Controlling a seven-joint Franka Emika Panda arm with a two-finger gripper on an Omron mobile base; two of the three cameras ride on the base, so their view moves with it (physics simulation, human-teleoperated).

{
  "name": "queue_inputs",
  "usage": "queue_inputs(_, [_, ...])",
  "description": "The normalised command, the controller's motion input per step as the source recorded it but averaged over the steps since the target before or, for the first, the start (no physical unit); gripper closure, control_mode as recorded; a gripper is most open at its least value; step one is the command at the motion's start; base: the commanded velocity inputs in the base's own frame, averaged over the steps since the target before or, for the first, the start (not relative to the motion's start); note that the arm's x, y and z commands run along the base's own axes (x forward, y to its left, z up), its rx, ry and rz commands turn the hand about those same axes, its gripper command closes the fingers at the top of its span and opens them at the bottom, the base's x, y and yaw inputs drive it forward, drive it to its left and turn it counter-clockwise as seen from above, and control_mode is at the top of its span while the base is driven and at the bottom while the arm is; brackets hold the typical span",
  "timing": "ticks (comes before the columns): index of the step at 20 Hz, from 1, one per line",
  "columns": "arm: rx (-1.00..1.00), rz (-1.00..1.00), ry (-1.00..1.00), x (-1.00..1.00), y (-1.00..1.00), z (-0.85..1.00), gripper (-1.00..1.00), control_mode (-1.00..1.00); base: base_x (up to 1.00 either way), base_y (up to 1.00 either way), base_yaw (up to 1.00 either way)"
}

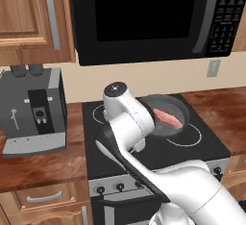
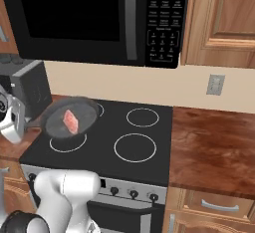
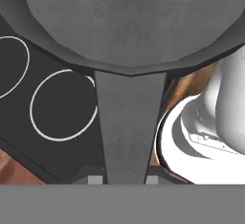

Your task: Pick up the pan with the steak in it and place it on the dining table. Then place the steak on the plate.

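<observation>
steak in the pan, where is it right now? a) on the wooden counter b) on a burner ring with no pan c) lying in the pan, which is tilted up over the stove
c: the steak lies inside the pan, which is tilted above the stove, its handle running to the gripper.

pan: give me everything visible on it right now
The pan is a small round dark grey skillet, matte and metal-looking, with a short straight handle running back toward the gripper, whose tips flank its end. It looks tilted and lifted over the black stove, above the front-left burner ring. The steak lies inside it.
</observation>
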Motion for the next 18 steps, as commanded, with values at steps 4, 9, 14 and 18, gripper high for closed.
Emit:
queue_inputs(4, [0.0,0.06,0.01,-0.77,-0.17,0.29,1.0,-1.0,0.0,0.0,0.0])
queue_inputs(9, [0.01,0.08,0.02,-0.7,-0.17,0.19,1.0,-1.0,0.0,0.0,0.0])
queue_inputs(14, [0.02,0.13,0.04,-0.65,-0.14,0.15,1.0,-1.0,0.0,0.0,0.0])
queue_inputs(18, [0.0,0.18,0.03,-0.56,-0.06,0.11,1.0,-1.0,0.0,0.0,0.0])
